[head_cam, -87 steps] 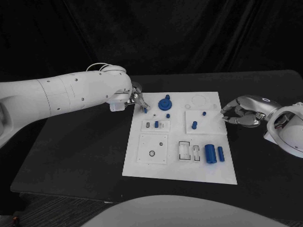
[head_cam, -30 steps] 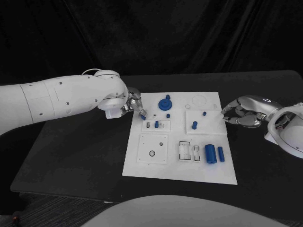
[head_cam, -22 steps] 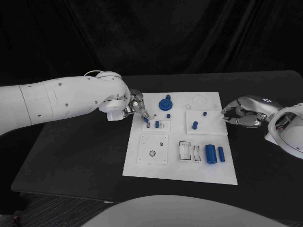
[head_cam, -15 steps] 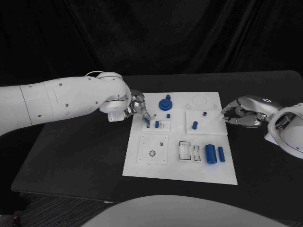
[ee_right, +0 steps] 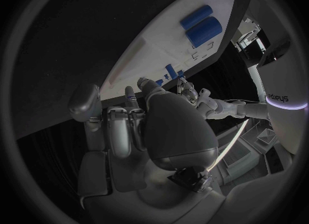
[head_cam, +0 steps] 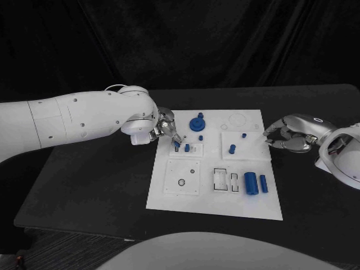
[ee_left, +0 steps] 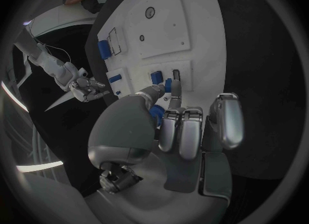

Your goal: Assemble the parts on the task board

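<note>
- The black table (head_cam: 91, 185) is carrying the white task board (head_cam: 216, 197) in its middle, lying flat.
- The board's far left corner is holding a large blue round part with a knob (head_cam: 198, 122), standing upright in its place.
- Near the board's right side, two blue cylinders are lying side by side, the thick one (head_cam: 250, 182) just left of the thin one (head_cam: 262, 183), with open rectangular slots (head_cam: 220, 179) just left of them.
- The raised square at the board's right is holding a blue peg (head_cam: 231, 149) and a smaller blue stub (head_cam: 243, 135) farther back.
- The small plate on the left of the board is holding a short blue part (head_cam: 187, 148) standing in it, with a narrow slot beside it.
- My left hand (head_cam: 161, 127) is hovering over the board's far left edge, and I am pinching a small blue piece (ee_left: 168, 85) between my thumb and a fingertip, right above that narrow slot; my other fingers (ee_left: 182, 134) are lying curled side by side.
- My right hand (head_cam: 292, 134) is resting at the board's right edge, fingers curled inward on nothing I can make out, well apart from the blue peg.
</note>
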Robot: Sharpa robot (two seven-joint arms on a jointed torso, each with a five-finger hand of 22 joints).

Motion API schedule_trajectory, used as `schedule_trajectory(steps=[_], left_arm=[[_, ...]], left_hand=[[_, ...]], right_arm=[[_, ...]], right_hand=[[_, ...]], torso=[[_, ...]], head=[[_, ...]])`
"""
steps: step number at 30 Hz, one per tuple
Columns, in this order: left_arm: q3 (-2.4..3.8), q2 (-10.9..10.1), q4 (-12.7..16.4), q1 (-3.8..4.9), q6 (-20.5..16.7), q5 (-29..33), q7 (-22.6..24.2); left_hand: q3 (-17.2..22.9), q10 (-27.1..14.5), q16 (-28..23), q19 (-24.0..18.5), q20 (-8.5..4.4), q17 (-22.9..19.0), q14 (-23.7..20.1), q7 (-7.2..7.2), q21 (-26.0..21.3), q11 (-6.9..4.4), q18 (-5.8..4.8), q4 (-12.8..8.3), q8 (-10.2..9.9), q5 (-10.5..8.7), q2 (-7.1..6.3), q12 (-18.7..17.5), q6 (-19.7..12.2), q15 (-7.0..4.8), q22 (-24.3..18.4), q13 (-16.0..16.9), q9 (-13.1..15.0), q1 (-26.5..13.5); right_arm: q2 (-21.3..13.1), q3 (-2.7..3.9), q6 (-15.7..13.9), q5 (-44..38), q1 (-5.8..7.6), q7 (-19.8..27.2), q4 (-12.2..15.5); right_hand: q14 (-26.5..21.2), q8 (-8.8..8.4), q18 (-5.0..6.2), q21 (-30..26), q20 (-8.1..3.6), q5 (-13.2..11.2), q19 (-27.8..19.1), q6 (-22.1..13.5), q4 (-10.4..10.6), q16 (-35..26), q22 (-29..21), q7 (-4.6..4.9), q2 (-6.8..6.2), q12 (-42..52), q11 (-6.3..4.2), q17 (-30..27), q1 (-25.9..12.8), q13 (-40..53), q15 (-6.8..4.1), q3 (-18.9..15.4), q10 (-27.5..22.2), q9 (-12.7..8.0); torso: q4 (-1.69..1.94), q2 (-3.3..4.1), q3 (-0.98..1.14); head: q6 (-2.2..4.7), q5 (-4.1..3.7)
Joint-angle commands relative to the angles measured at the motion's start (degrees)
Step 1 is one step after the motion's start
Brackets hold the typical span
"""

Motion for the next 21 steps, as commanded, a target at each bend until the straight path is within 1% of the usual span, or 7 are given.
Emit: schedule_trajectory(steps=[1, 17, 21], left_arm=[[0.03, 0.03, 0.11, -0.18, -0.26, 0.39, 0.55], [0.02, -0.92, 0.86, -0.43, -0.62, 0.38, 0.29], [0.01, -1.02, 0.99, -0.47, -0.63, -1.05, 0.44]], left_hand=[[0.79, 5.57, 0.15, -0.31, -0.25, 15.09, 5.95, -0.1, -0.01, -0.24, 0.56, -0.41, 0.06, 0.24, 0.79, -0.23, -0.1, -0.31, 10.28, 14.68, 0.09, 0.03], [0.98, 5.52, 0.15, -0.33, -0.24, 15.09, 5.95, -0.07, -0.04, -0.22, 0.57, -0.45, 0.06, 0.32, 0.83, -0.28, -0.14, -0.29, 10.27, 14.64, 0.1, 0.0], [1.17, 5.53, 0.15, -0.34, -0.23, 15.09, 5.95, -0.05, -0.04, -0.2, 0.57, -0.53, 0.06, 0.4, 0.8, -0.27, -0.18, -0.27, 10.27, 14.65, 0.12, -0.02]], right_arm=[[-0.02, 0.04, -0.36, -0.06, -0.16, 0.05, 0.1], [-0.05, 0.04, -0.22, -0.06, -0.17, -0.01, 0.16], [-0.06, 0.04, -0.18, -0.06, -0.18, -0.02, 0.16]], right_hand=[[6.02, -0.24, 0.57, -0.34, -0.04, 0.2, -0.23, 0.45, -0.04, 0.08, 7.14, 0.14, -0.46, 0.15, 0.44, 15.05, 0.17, 15.06, 0.39, 0.43, 5.95, -0.06], [6.02, -0.24, 0.57, -0.34, -0.04, 0.2, -0.23, 0.45, -0.04, 0.08, 7.14, 0.14, -0.46, 0.15, 0.44, 15.05, 0.17, 15.06, 0.39, 0.43, 5.95, -0.06], [6.02, -0.24, 0.57, -0.34, -0.04, 0.2, -0.23, 0.45, -0.04, 0.08, 7.14, 0.14, -0.46, 0.15, 0.44, 15.05, 0.17, 15.06, 0.39, 0.43, 5.95, -0.06]], torso=[[0.06, 0.06, 0.0], [0.03, 0.05, 0.04], [0.07, 0.04, 0.03]], head=[[-0.01, -0.1], [-0.01, 0.01], [-0.01, -0.01]])
